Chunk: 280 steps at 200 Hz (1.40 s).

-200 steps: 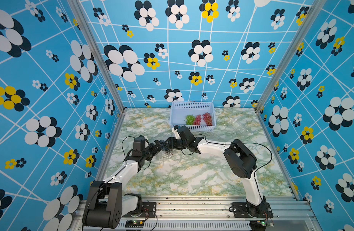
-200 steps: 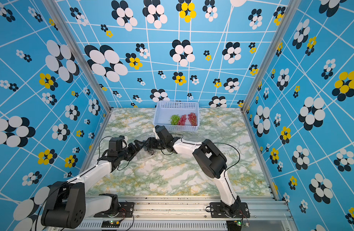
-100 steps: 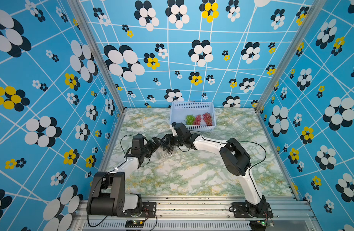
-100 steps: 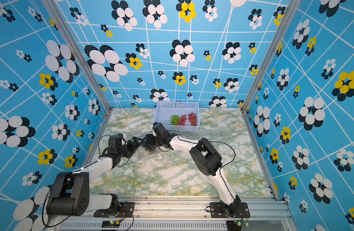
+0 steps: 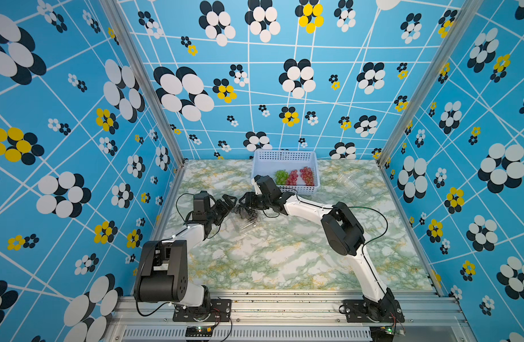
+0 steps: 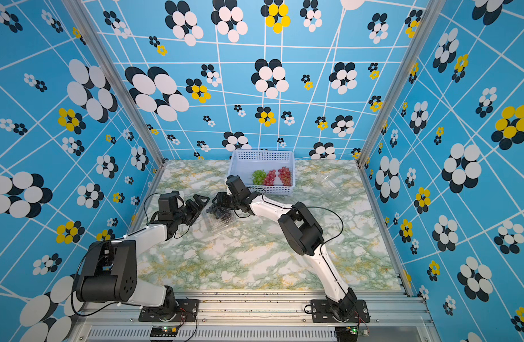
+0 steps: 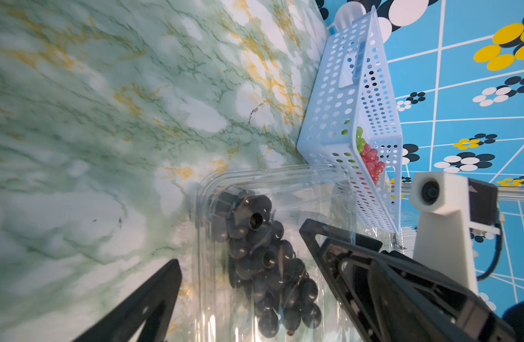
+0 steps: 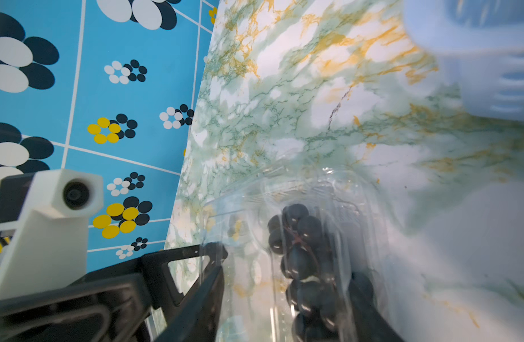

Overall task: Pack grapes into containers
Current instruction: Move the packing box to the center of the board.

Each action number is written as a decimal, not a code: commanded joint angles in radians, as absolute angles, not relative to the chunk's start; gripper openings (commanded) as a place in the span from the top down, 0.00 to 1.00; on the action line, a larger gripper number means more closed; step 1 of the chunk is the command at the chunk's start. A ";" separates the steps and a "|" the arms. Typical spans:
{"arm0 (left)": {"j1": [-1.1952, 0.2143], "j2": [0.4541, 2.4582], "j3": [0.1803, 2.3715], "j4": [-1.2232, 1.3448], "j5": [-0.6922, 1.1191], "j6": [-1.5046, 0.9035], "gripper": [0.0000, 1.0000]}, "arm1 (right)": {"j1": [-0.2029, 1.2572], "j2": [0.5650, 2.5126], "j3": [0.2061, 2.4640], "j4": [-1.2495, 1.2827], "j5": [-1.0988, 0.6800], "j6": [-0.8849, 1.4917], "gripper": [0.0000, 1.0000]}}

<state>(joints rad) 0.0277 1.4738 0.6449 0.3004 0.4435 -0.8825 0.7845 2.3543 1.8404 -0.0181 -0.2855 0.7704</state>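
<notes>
Since a second ago both arms have pushed farther toward the back of the marble table (image 5: 284, 257). The right arm's elbow has swung leftward and the left arm's shoulder link has risen. The two claws are still nose to nose.

Just behind the right claw (image 5: 246, 204), past its wrist, stands the light-blue basket (image 5: 284, 154). Well off to that claw's right, beyond the basket, a second clear container (image 5: 351, 183) lies on the table, faint in both top views.

Directly under and between the two claws sits a clear container (image 5: 246, 225), with its lid hinged open. The left claw (image 5: 229, 204) is spread wide. In the left wrist view its fingers (image 7: 154, 296) straddle one end of the container, without a clear grip on it.

Inside the container lies the dark bunch (image 7: 263, 257). The right claw reaches in from the opposite end with a finger on either side of the bunch. One finger seems to touch the grapes and a gap shows at the other. Whether the claw is pinching them I cannot tell.

In the basket, behind the right claw, lie the green bunch (image 5: 280, 176) and two red bunches (image 5: 293, 177), side by side.
</notes>
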 commanded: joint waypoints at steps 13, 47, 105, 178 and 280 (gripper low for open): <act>0.054 1.470 0.673 0.298 0.474 -0.876 0.00 | 0.779 2.434 1.957 -0.091 -0.264 0.751 0.42; 0.059 1.410 0.685 0.246 0.478 -0.873 0.01 | 0.769 2.486 2.072 -0.140 -0.265 0.756 0.42; 0.058 1.287 0.765 0.134 0.472 -0.882 0.00 | 0.755 2.415 2.028 -0.139 -0.265 0.749 0.42; -0.031 1.424 0.829 0.239 0.494 -0.943 0.00 | 0.741 2.334 1.901 -0.078 -0.261 0.756 0.42; -0.058 1.532 0.822 0.324 0.479 -0.979 0.00 | 0.726 2.264 1.827 -0.051 -0.263 0.759 0.41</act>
<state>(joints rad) -0.0525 1.5150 0.8001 0.2871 0.4820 -0.9730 0.7387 2.3306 1.8576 -0.0673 -0.2737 0.7704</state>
